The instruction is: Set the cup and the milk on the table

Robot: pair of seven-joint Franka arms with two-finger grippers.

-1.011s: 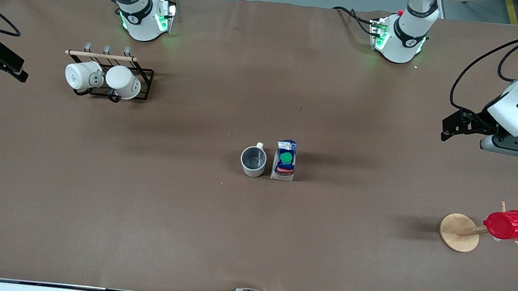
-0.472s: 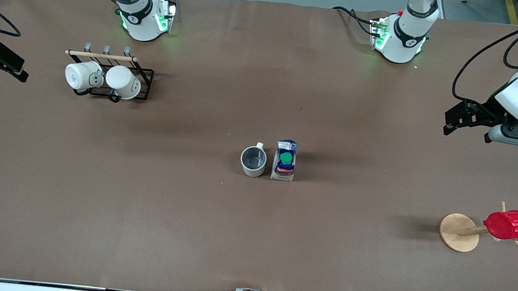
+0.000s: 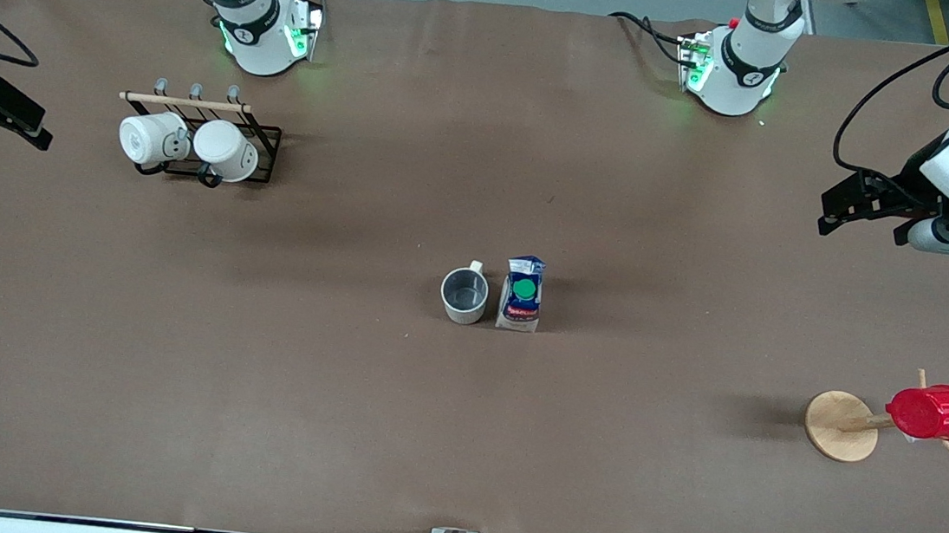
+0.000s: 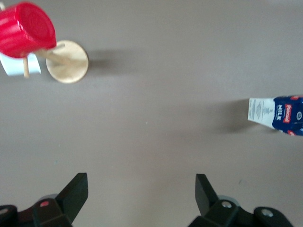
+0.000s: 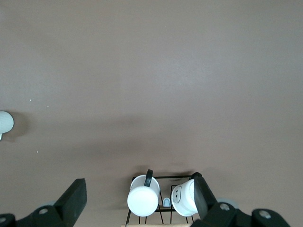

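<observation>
Front view: cup (image 3: 464, 294) beside milk (image 3: 522, 294) (touching? unclear); left gripper (image 4: 141, 194), right gripper (image 5: 140, 197) spread, empty.

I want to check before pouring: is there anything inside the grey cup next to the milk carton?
The cup stands upright beside the milk on the table. From above, only its dark grey inside shows, with nothing in it. The inner wall nearest the front camera is hidden by the rim.
</observation>
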